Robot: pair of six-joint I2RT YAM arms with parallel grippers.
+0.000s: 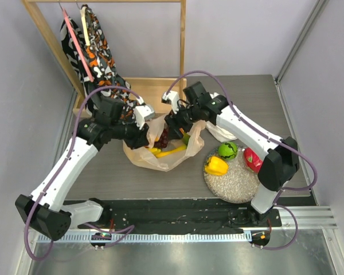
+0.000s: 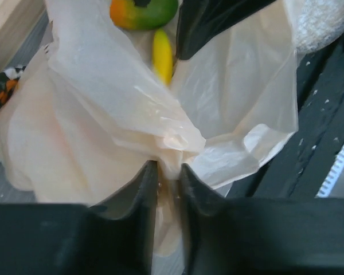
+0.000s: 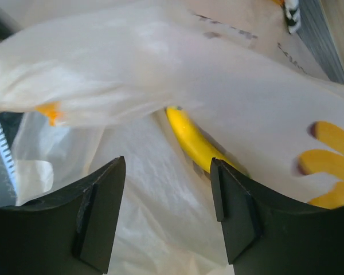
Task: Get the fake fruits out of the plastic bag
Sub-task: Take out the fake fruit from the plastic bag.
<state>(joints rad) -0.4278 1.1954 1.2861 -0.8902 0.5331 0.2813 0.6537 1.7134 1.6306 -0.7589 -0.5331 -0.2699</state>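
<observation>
- Currently the plastic bag (image 1: 155,159) lies crumpled mid-table (image 1: 103,172), w/ both pincers at its far, open end.
- L arm: left pincer (image 2: 169,183) is nearly closed, w/ a gathered fold of bag film nipped betw. its fingers. It looks like the anchor for the mouth.
- R arm: right pincer (image 3: 166,212) stands wide w/ nothing clamped, hovering just over the film at the bag mouth.
- Key relation: a banana (image 3: 190,139) lies straight ahead of the right pincer, just past the fingertips and nearer the finger on the right of the wrist view.
- Long axis runs diagonally in that view, upper left to lower right, so it's not square to the jaw gap. A wrist twist is prob. needed before closing.
- Can't tell if a film layer covers the banana where the jaws would land.
- R arm is the nearer and the free one; L is occupied w/ the bag.
- Also inside the bag: mango (image 2: 143,11) and dark grapes (image 1: 163,137).
- Already out, on the speckled plate (image 1: 235,186): small watermelon, dragon fruit (image 1: 252,159), a yellow fruit (image 1: 216,166).
</observation>
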